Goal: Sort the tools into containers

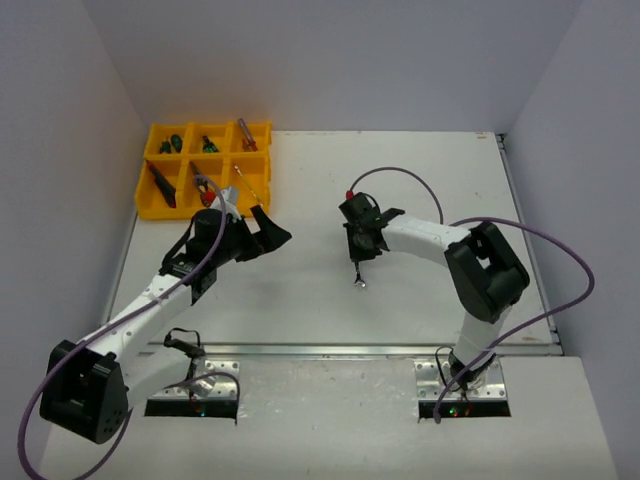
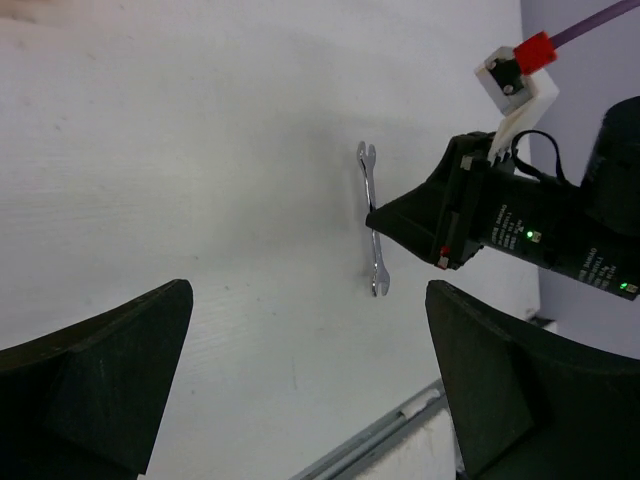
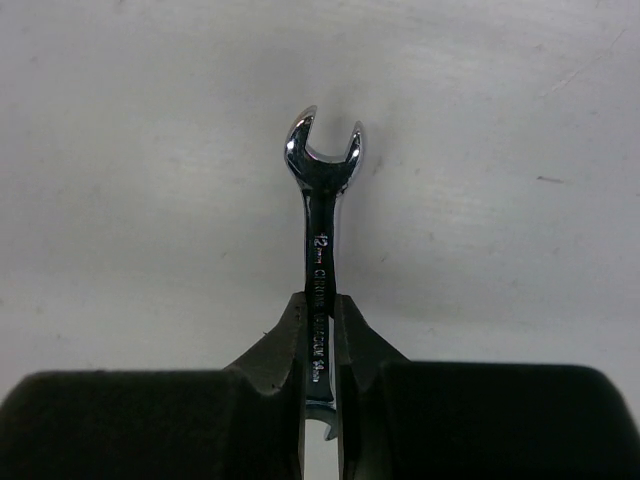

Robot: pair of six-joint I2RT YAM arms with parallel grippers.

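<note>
Right wrist: wrench, mid-shaft, inside the closed right end effector

A white table stands enclosed by pale grey walls, a metal rail along its near edge.

The top view looks down on the wrench from high and far off; the left wrist view faces it sidelong from some way off; the right wrist view sits close behind it, looking along its shaft; all three share it.
</note>
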